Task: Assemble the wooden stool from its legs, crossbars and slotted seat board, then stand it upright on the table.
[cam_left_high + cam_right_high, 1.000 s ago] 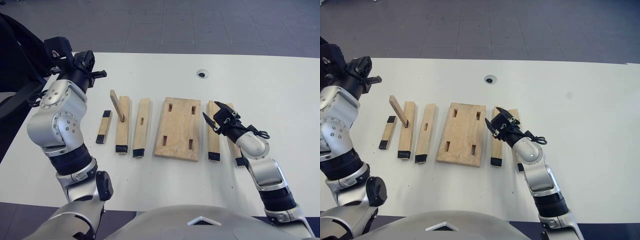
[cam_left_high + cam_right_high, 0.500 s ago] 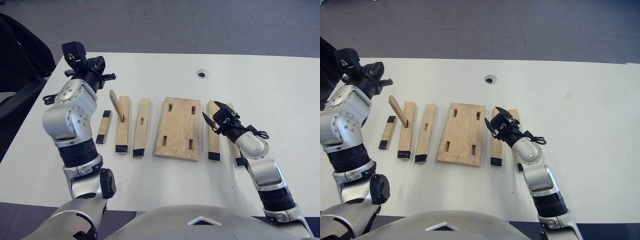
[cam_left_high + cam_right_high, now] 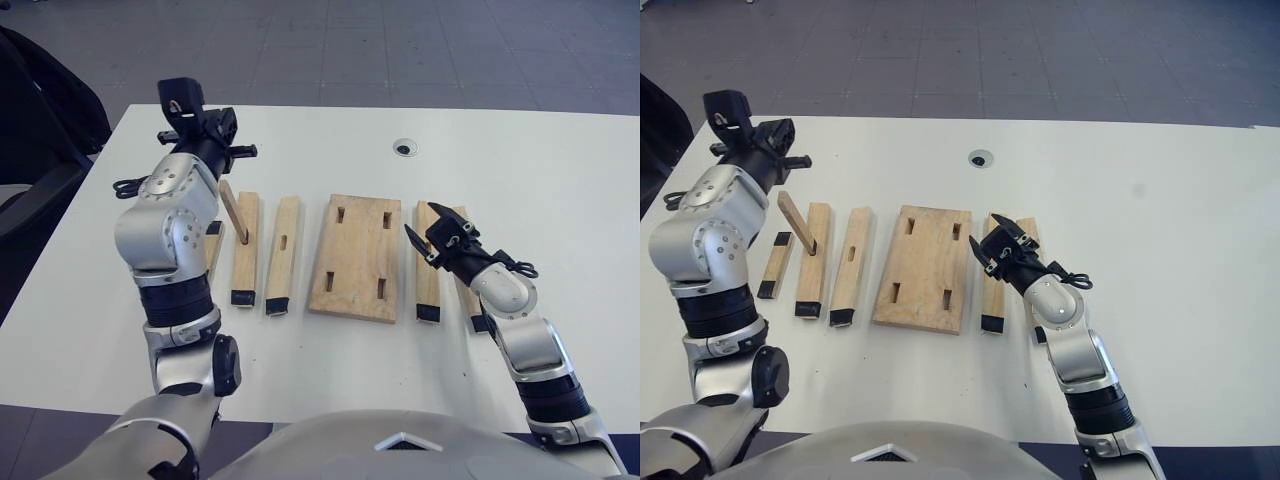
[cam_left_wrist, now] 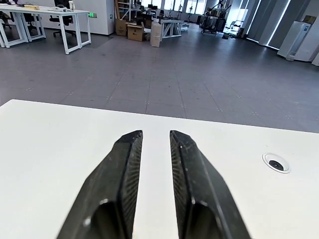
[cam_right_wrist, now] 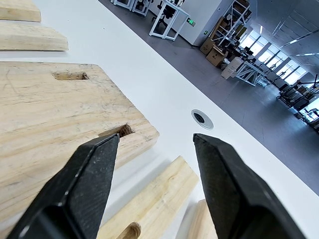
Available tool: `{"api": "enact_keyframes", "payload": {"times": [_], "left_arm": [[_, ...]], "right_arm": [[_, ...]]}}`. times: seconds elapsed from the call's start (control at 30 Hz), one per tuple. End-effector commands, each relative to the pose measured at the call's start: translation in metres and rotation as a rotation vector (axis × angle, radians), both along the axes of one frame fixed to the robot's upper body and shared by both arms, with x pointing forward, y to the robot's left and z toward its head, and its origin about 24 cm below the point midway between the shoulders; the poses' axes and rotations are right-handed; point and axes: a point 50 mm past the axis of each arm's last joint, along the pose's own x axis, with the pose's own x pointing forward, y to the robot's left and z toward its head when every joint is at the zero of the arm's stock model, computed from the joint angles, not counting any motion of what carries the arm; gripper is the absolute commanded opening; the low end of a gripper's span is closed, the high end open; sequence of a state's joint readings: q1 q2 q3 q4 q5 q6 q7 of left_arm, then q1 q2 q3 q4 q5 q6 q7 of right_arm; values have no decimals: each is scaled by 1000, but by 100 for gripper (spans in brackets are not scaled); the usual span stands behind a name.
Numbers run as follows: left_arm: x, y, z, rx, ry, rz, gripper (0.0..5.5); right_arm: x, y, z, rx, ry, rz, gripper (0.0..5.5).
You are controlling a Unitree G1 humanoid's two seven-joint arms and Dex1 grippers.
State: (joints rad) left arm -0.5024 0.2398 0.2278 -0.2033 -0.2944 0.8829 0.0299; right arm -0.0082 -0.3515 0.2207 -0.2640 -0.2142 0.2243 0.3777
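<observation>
left eye view: the parts lie in a row on the table (image 3: 560, 180), and the stool is barely begun. the board (image 3: 355, 257) lies flat in the middle, its four slots up. on our left a crossbar (image 3: 234, 212) stands tilted, its lower end at the slot of a leg (image 3: 246, 262). it looks seated there, though we cannot tell how deep. just beside that lies a slotted leg (image 3: 283, 255), and further left a short bar (image 3: 776, 262) with black ends. on our right, a right leg (image 3: 428, 270) lies beside the board, with an outer leg (image 3: 472, 300) partly hidden by the arm.

the right gripper (image 3: 420, 220) hovers just above the far end of the right leg, jaws wide and empty. in the right wrist view the right gripper (image 5: 157, 142) frames the board's corner and that leg's end. the left gripper (image 3: 243, 151) is raised over the table's far left, well apart from the parts. in the left wrist view the left gripper (image 4: 152, 164) shows a narrow gap with nothing in it, pointing toward the table's far edge.

we judge the step in hand to be picking up the right leg. next we would lower the wide jaws astride its end and close squarely. the left jaws must widen before that arm comes down to any part.
</observation>
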Motion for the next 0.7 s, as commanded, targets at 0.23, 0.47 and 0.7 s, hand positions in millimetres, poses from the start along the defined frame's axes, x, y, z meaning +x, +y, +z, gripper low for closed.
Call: {"api": "enact_keyframes", "payload": {"times": [0.23,0.47,0.7], "left_arm": [[-2,10,22,70,-80,67,101],[-4,9,64,82,-207,64,101],[-6,9,-30,144,165,19,101]], "right_arm": [[1,1,0,-3,5,-4,272],[-1,2,0,-4,8,1,272],[-1,3,-1,-2,11,-1,272]]}}
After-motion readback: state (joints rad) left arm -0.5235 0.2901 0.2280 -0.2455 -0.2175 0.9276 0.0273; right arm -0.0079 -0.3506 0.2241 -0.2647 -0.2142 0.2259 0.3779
